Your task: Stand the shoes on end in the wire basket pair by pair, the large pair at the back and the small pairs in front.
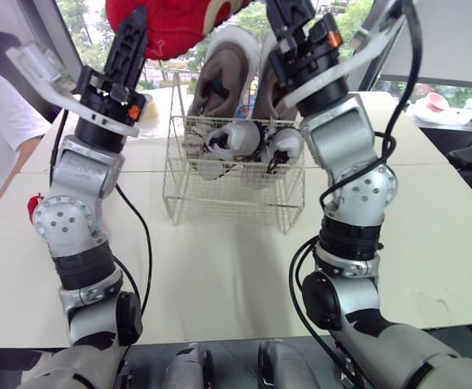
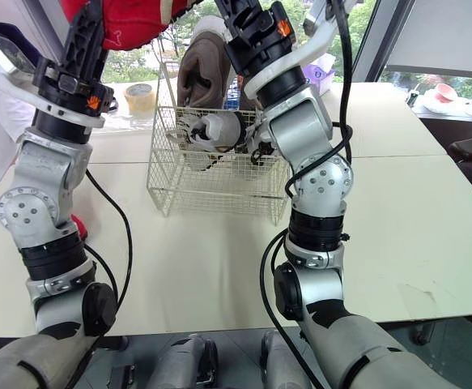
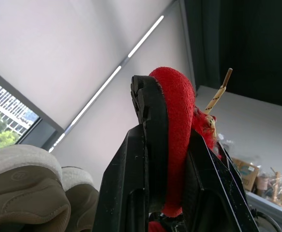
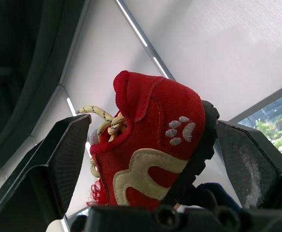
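A small red shoe (image 1: 171,28) with cream laces hangs high above the table, my left gripper (image 1: 137,32) shut on its toe. The left wrist view shows black fingers (image 3: 148,145) clamped on the red fabric (image 3: 177,111). My right gripper (image 4: 153,123) is raised beside it, open, with the shoe's heel (image 4: 150,150) between its spread pads, which do not touch it. Below stands the white wire basket (image 1: 227,203). Two large tan shoes (image 1: 219,73) stand on end at its back, and two small white shoes (image 1: 240,138) in front.
A red object (image 1: 33,207) lies on the table behind my left arm. A person in a white shirt (image 1: 1,121) stands at the left. A cup (image 2: 141,97) sits behind the basket, and pink items (image 1: 436,101) at the far right.
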